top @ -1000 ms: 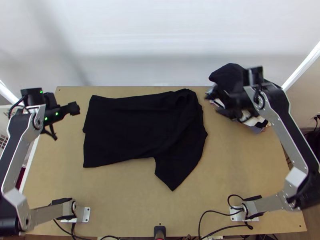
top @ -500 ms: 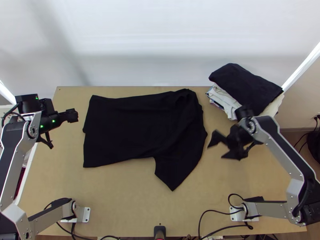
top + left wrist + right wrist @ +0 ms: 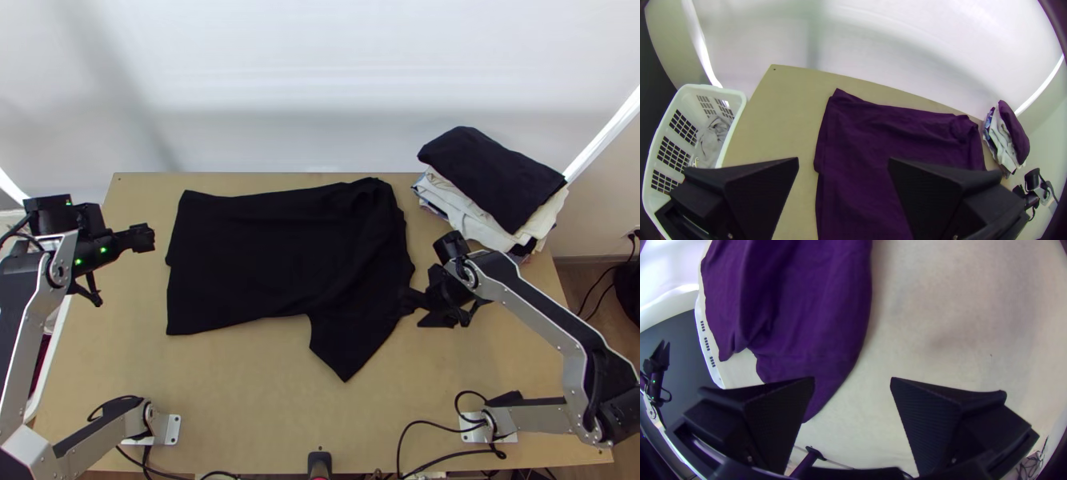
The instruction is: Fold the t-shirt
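Locate the black t-shirt (image 3: pixel 256 256) at the middle of the wooden table (image 3: pixel 256 392). It lies mostly flat; the offset layers at its left edge suggest one lengthwise fold. The sleeve (image 3: pixel 347 346) projects toward the near edge, and the cloth is rumpled at the right end.

Note the end effectors. The right gripper (image 3: pixel 852 379) is wide and holds nothing; one finger overlaps the shirt's right edge in view, but you cannot tell whether it touches. The left gripper (image 3: pixel 843 158) is also wide and empty, off the shirt's left side.

The step in hand is probably to turn the sleeve end inward. Before closing, straddle the cloth edge and lower until the tips meet the table. Grip all layers you intend to move; a shallow pinch may lift only the top one. Lift low, carry the edge over the body, then release and smooth. Avoid dragging, which could skew the existing fold.
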{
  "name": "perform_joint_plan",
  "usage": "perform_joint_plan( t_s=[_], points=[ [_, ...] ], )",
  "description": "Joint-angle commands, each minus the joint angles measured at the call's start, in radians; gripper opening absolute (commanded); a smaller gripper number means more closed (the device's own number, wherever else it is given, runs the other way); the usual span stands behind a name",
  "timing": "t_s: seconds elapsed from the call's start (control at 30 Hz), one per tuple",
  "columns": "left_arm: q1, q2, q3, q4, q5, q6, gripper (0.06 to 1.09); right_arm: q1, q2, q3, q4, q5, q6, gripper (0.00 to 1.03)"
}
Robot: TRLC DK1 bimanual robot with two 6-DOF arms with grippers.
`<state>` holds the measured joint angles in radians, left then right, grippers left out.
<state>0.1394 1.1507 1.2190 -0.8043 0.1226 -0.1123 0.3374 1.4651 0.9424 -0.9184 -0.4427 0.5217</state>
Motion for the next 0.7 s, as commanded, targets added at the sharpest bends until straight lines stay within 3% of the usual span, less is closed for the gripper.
perform_joint_plan(
  t_s=[0.0,0.07,0.23,0.3,0.6,0.67],
  points=[
    [-0.006,-0.028,-0.026,-0.016,-0.005,-0.012,1.03,0.0,0.037,-0.031,0.027,-0.007,-0.011,0.78],
    [-0.006,-0.034,-0.032,-0.019,-0.006,-0.015,1.03,0.0,0.052,-0.031,0.05,-0.007,-0.011,0.69],
    [-0.006,-0.049,-0.038,-0.026,-0.006,-0.02,1.03,0.005,0.081,-0.033,0.081,-0.007,-0.011,0.67],
    [-0.006,-0.054,-0.038,-0.027,-0.006,-0.018,1.03,0.008,0.089,-0.039,0.108,-0.007,-0.009,0.52],
    [-0.006,-0.059,-0.027,-0.049,-0.008,-0.018,1.03,0.04,0.132,-0.051,0.138,-0.007,-0.003,0.51],
    [-0.006,-0.06,-0.027,-0.05,-0.009,-0.018,1.03,0.046,0.138,-0.053,0.162,-0.008,0.003,0.47]
  ],
)
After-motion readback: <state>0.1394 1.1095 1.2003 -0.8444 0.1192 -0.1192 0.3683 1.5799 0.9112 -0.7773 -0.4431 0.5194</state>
